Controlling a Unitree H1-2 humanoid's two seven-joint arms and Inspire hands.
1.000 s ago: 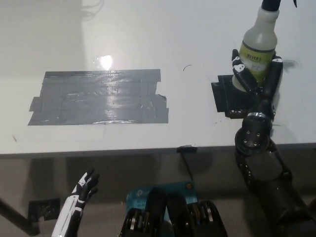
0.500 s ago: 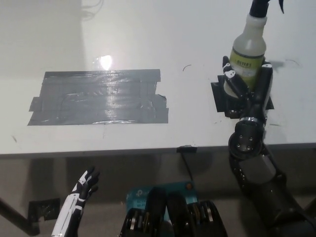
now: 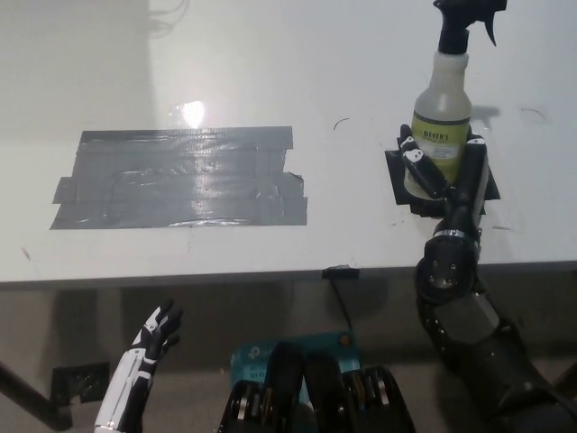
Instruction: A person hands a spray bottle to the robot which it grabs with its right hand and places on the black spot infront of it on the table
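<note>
The robot's black right hand is clamped around the lower body of a translucent plastic spray bottle with a yellow-green label and a black trigger nozzle, its fingers wrapped on both sides. The bottle stands upright over the small black square spot near the front edge of the white table — whether its base touches the spot cannot be told, as the hand hides it. A wide patch of grey duct tape lies well apart to the left. The white left hand rests below the table's edge at lower left — fingers apart, holding nothing.
</note>
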